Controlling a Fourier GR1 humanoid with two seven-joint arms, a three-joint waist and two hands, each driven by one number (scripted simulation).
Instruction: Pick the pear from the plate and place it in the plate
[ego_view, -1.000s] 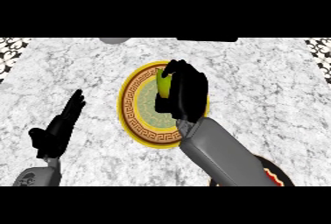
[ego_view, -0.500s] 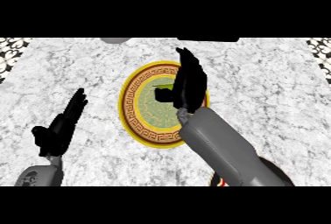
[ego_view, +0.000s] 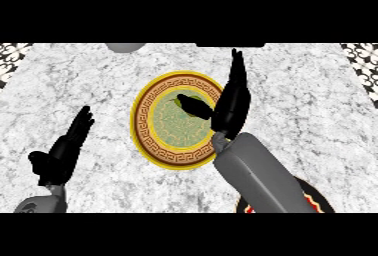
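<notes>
Two open hands by a gold plate.

The left hand (ego_view: 63, 150) rests with straight fingers. On the marble counter (ego_view: 96, 80) sits the gold-rimmed plate (ego_view: 159, 150). The right hand (ego_view: 232, 100) is flat above it, holding nothing. I can see only a small edge of the pear.

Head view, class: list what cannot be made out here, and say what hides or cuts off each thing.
1. Pear: mostly hidden; the right hand and its thumb cover part of the gold-rimmed plate.
2. Second plate, dark with a red pattern: mostly hidden by the right forearm and cut off by the lower edge.
3. Grey object at the top edge: cut off, unidentifiable.
</notes>
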